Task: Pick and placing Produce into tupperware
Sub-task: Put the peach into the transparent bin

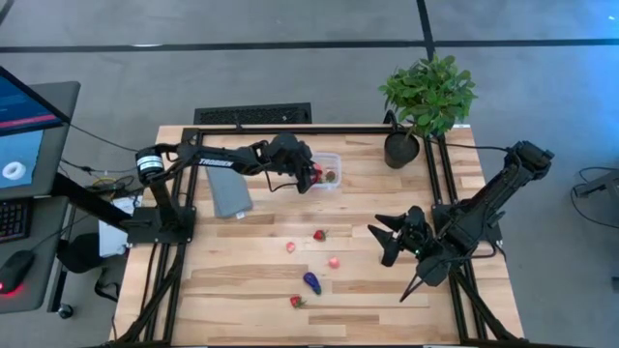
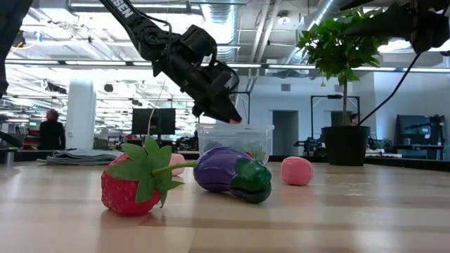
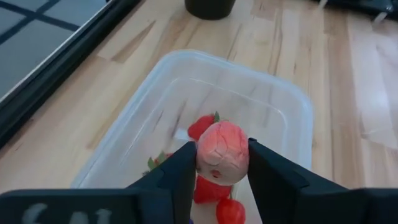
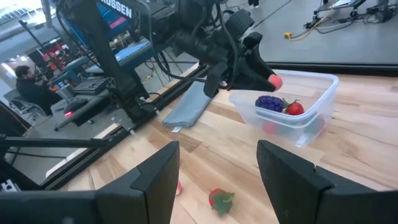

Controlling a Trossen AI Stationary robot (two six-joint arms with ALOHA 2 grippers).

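Two fingers of the left gripper (image 3: 222, 163) clamped a pale pink piece (image 3: 222, 159) by its sides, above the clear tub (image 3: 292, 109). It looked light, rigid and smooth; a mid-body grip suited it. The right gripper (image 4: 217, 177) stood wide open, away from the tub.

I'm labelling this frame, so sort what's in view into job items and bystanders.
Job: tupperware; pale pink piece held over it by the left gripper; loose strawberries, eggplant on the table.
Bystanders: potted plant, grey cloth, idle right gripper.
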